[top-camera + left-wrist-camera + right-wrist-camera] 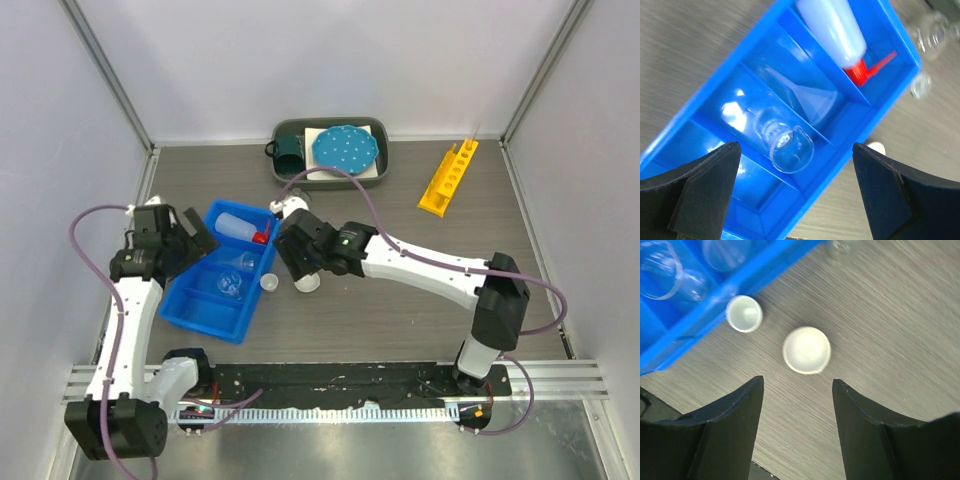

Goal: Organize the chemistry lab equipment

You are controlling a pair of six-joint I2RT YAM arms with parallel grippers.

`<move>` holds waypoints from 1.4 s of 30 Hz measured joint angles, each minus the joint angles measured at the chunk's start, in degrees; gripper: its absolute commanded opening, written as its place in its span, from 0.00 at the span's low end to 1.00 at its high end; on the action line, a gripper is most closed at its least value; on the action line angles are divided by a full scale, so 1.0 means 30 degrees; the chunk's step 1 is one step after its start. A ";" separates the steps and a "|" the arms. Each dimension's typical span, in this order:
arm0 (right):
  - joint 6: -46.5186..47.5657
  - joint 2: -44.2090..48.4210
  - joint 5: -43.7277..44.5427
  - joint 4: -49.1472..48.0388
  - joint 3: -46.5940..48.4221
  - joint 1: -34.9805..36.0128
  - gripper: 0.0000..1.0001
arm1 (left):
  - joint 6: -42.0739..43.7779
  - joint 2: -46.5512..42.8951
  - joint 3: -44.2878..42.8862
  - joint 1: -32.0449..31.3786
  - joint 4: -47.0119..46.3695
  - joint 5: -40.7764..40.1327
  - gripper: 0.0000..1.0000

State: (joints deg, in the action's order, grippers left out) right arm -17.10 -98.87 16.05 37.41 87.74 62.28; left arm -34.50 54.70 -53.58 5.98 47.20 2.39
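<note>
Right fingers (725, 430) stand apart above a small round dish (806, 350) on the tabletop (890, 340) beside the blue tray (670, 340), moving away after letting go of the dish; left fingers (705, 185) gape wide over the tray's beaker (787, 145).

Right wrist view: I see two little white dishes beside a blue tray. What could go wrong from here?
1. The larger dish lies loose, ahead of the open right end effector. Brushing it while moving away could push it into the smaller dish, which sits by the blue tray.
2. The left end effector hovers open over the beaker in that tray. Carrying a dish there might make the two end effectors bump.
</note>
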 measured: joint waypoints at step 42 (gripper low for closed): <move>-0.2506 0.7242 0.0342 -0.2062 -0.9420 -0.4102 0.65 | 0.4277 2.0618 -1.7762 -0.9777 -0.2798 -0.1698 0.98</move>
State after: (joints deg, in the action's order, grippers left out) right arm -24.62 -77.14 17.08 31.22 59.48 49.98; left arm -21.67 116.55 -106.87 -23.35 38.81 -2.70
